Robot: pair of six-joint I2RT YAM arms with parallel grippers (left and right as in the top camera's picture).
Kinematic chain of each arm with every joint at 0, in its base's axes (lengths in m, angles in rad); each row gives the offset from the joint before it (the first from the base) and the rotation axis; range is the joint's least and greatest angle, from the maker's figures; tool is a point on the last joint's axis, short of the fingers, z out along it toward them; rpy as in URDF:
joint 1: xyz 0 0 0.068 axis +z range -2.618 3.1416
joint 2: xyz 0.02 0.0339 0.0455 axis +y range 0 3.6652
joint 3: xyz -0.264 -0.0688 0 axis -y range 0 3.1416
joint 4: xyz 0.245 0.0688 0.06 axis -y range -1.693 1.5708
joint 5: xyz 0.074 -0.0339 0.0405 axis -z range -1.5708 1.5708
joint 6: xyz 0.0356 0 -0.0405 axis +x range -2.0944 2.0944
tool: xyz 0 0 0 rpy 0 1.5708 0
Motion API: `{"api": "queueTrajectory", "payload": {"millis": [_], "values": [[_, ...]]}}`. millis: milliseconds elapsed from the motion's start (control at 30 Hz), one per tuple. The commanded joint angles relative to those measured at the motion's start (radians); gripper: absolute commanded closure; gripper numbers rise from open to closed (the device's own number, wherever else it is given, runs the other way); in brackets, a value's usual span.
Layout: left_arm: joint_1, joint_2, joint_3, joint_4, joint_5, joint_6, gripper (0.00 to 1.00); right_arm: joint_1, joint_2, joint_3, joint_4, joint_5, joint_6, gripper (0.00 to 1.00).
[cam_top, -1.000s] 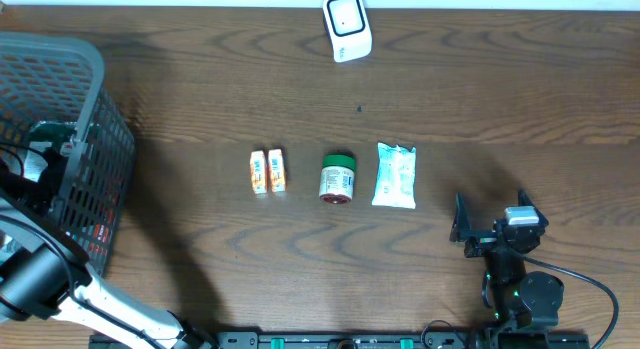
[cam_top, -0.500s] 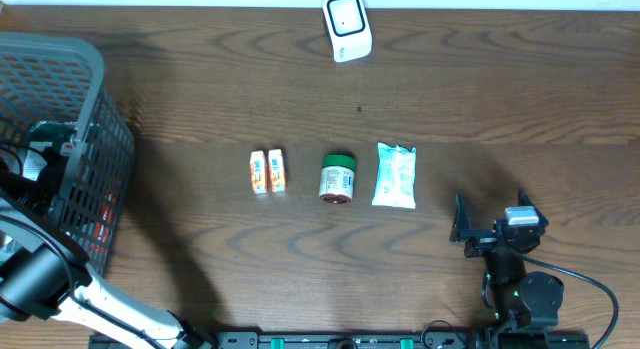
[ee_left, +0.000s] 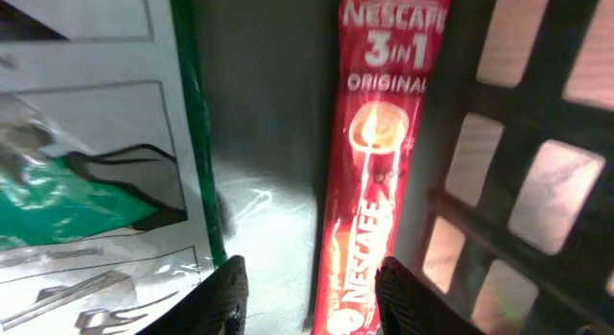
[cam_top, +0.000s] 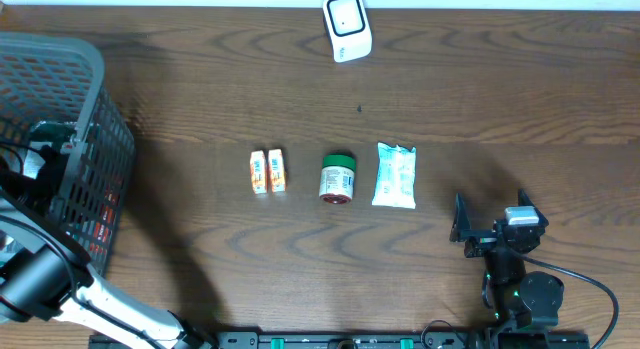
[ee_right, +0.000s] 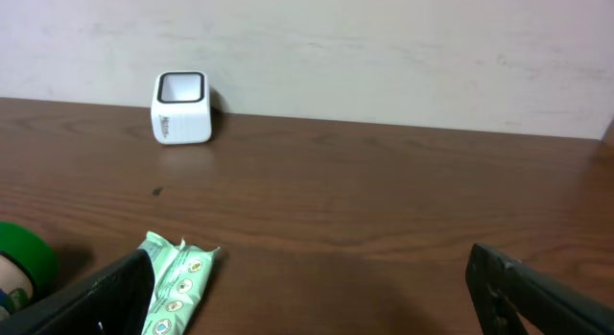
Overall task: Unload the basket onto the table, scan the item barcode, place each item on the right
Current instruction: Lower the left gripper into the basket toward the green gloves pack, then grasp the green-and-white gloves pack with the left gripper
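In the left wrist view my left gripper point(ee_left: 312, 301) is down inside the grey basket point(cam_top: 95, 64), open. A red Nescafe 3in1 sachet point(ee_left: 384, 153) stands between its fingers, close against the right one, with a gap to the left one. No barcode shows on it. A white and green printed pack point(ee_left: 86, 172) lies to the left. The white scanner point(cam_top: 346, 27) stands at the table's far edge. My right gripper point(cam_top: 478, 229) is held raised at the front right, wide open and empty, with the scanner point(ee_right: 182, 107) ahead of it.
A row lies mid-table: two small orange boxes point(cam_top: 267, 172), a green-lidded jar point(cam_top: 337, 178) and a pale green packet point(cam_top: 395, 175). The packet point(ee_right: 177, 277) sits just past my right gripper's left finger. The basket's mesh wall point(ee_left: 537, 181) is close on my left gripper's right.
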Motion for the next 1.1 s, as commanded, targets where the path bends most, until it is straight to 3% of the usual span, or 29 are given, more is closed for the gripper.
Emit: {"api": "queueTrajectory", "payload": {"millis": [0, 233, 533, 1067], "values": [[-0.020, -0.080, -0.004, 0.005, 0.023, -0.055, 0.53, 0.002, -0.005, -0.001, -0.004, 0.001, 0.012, 0.01], [-0.021, -0.130, -0.008, 0.005, 0.023, -0.108, 0.47, 0.002, -0.005, -0.001, -0.004, 0.001, 0.012, 0.01], [-0.022, -0.132, -0.088, 0.095, 0.037, -0.184, 0.28, 0.002, -0.005, -0.001, -0.004, 0.001, 0.012, 0.01], [-0.022, -0.333, -0.094, 0.130, -0.004, -0.274, 0.26, 0.002, -0.005, -0.001, -0.004, 0.001, 0.012, 0.01]]}}
